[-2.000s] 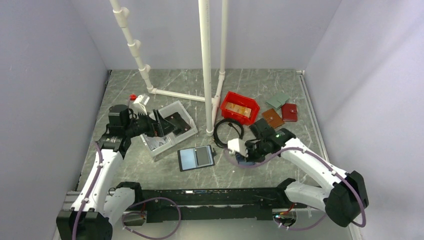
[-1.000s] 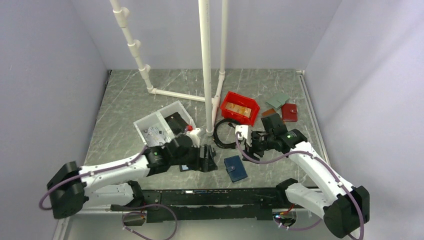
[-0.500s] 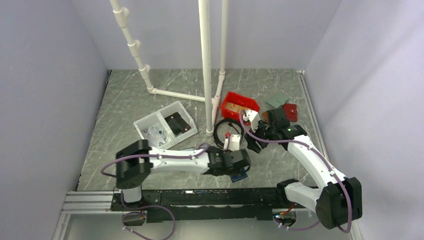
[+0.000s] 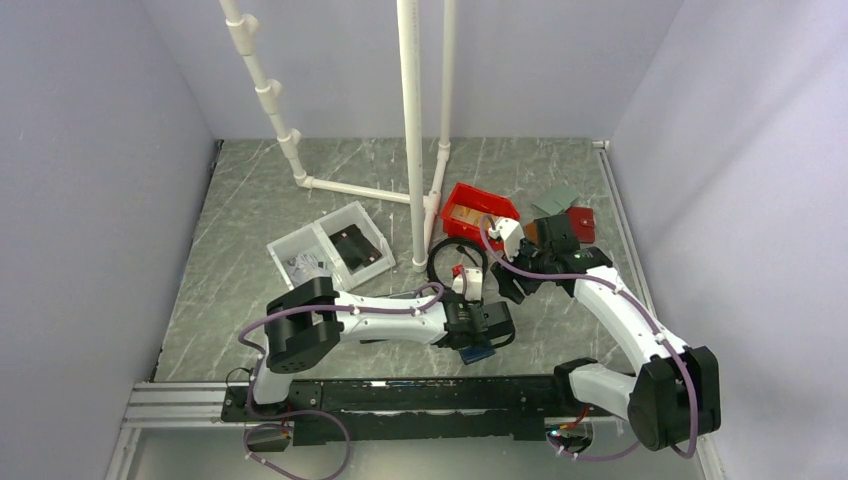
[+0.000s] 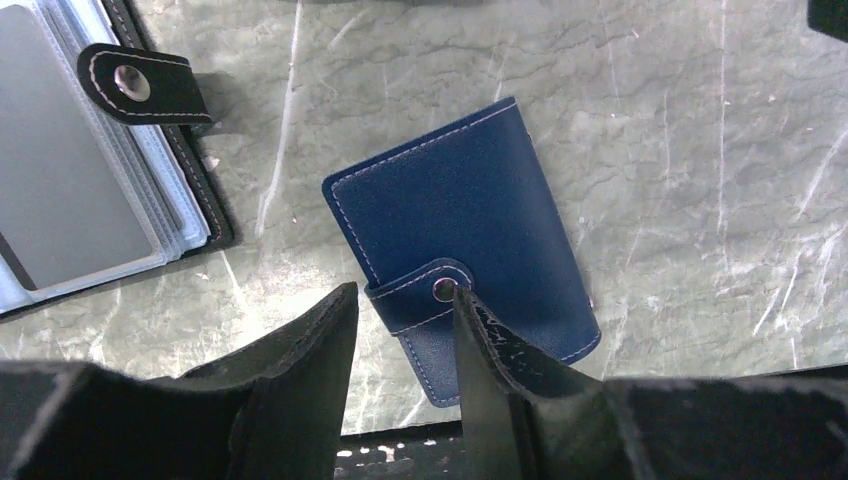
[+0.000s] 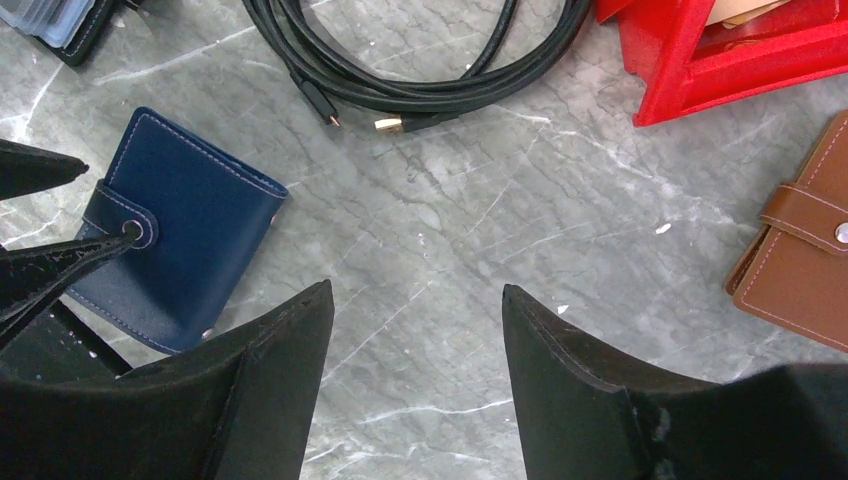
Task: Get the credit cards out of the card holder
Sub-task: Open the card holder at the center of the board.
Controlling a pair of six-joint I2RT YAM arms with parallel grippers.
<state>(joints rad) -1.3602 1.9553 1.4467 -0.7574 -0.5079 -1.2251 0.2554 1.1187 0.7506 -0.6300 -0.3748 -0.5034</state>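
The card holder [image 5: 465, 230] is a navy-blue wallet lying closed on the marble table, its tab snapped down. My left gripper [image 5: 402, 300] hangs low over its near edge with the jaws partly apart. The tab sits between them; one fingertip [image 5: 462, 300] touches the snap, the other stands clear of the tab's edge. In the top view the left gripper [image 4: 492, 338] covers most of the card holder [image 4: 479, 353]. My right gripper [image 6: 415, 290] is open over bare table to the right of the card holder [image 6: 190, 240]. The credit cards are hidden.
A black-edged folio [image 5: 90, 180] lies just left of the holder. A coiled black cable [image 4: 445, 265] and a red bin [image 4: 480, 215] sit behind it, with a brown wallet [image 6: 800, 250] to the right. A white tray [image 4: 330, 250] and PVC pipes [image 4: 412, 130] stand further back.
My left arm has swung right from the white tray onto the navy holder and its jaws have narrowed around the tab. My right arm has drawn back toward the red bin.
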